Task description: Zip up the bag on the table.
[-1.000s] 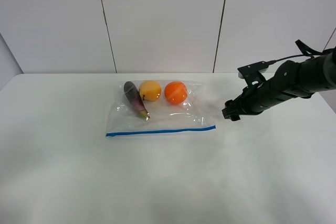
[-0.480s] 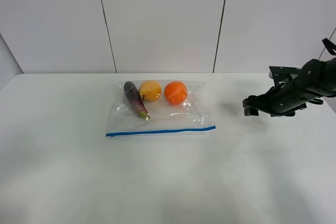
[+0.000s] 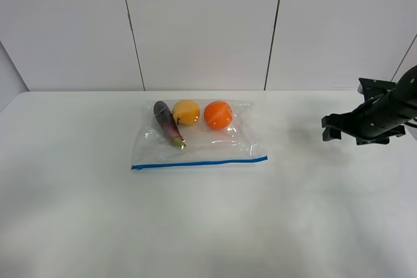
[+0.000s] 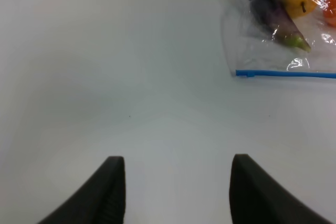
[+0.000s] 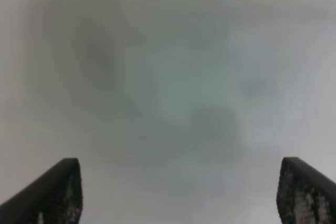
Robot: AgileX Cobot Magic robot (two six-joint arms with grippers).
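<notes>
High front overview, wrist views downward — bag (image 3: 199, 136) shared

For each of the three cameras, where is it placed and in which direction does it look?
Exterior high: mounted high in front, looks down on the table, the bag and the right gripper.
Left wrist: on the left arm, looks past the left gripper and its open jaws across the table to the bag.
Right wrist: on the right arm, shows the right gripper, jaws wide, over a blurred white surface.
Shared: exterior and left wrist both show the bag.
</notes>
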